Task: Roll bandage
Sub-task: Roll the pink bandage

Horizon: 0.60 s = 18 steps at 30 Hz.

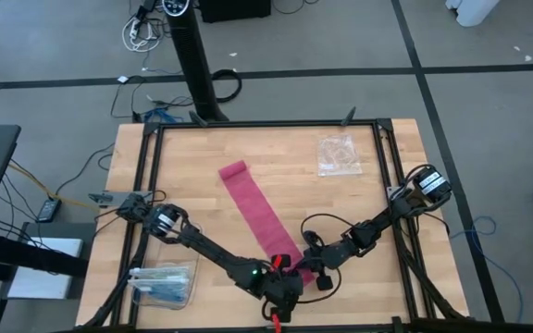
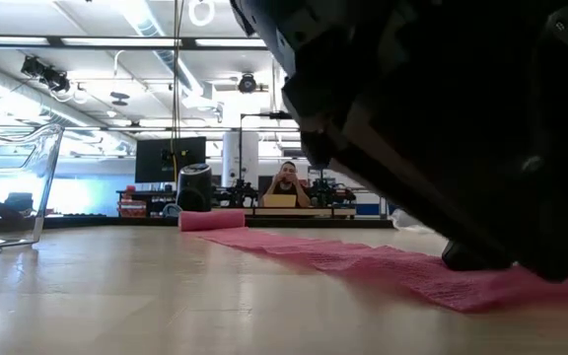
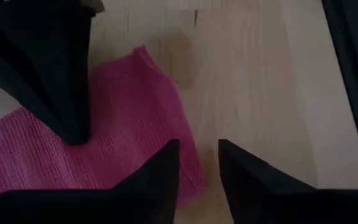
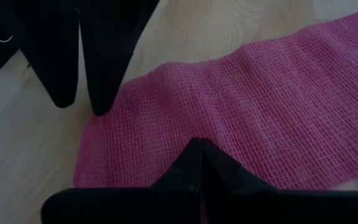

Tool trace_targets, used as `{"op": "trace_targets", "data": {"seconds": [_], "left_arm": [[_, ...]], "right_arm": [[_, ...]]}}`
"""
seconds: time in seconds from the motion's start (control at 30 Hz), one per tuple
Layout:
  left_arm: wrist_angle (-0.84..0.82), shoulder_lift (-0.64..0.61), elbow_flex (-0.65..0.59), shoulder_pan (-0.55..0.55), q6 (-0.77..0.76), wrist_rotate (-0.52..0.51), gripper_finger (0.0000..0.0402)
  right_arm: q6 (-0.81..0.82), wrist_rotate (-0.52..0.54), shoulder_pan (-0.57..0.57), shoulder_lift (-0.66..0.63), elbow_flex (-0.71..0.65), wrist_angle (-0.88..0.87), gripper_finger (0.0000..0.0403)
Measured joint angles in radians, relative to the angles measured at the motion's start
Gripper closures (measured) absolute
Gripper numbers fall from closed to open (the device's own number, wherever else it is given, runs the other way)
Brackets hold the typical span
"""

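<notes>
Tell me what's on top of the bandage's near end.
Both grippers: the right gripper, fingers together, presses on the bandage, and the left gripper, slightly open, straddles its corner. Fabric directly under the fingertips is hidden.

Both arms stretched low and inward, left gripper fingers slightly parted, right gripper fingers pressed together, tips nearly meeting.

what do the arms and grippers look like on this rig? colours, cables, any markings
Both arms are dark, near-black jointed links. The left arm shows a small green light near its wrist and something red at its gripper end. The right arm has a light-coloured block at its base and black cable loops along it. The left gripper and right gripper have plain, black, wedge-shaped fingers tapering to tips. No readable markings.
</notes>
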Motion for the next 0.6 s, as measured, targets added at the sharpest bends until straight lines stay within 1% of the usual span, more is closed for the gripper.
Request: {"op": "trace_targets", "data": {"seconds": [0.17,0.37,0.47,0.6], "left_arm": [[-0.043,-0.001,0.000,0.004,-0.001,0.001,0.0275],[-0.028,-0.001,0.000,0.004,0.000,0.014,0.0277],[-0.026,-0.001,0.000,0.004,0.000,0.014,0.0287],[-0.019,-0.001,0.000,0.004,0.001,0.014,0.0313]], "right_arm": [[-0.003,0.000,0.000,0.000,0.000,0.000,0.0403],[-0.002,0.000,0.001,0.000,0.000,0.000,0.0403],[-0.002,0.000,0.001,0.000,0.000,0.000,0.0403],[-0.002,0.000,0.001,0.000,0.000,0.000,0.0403]]}}
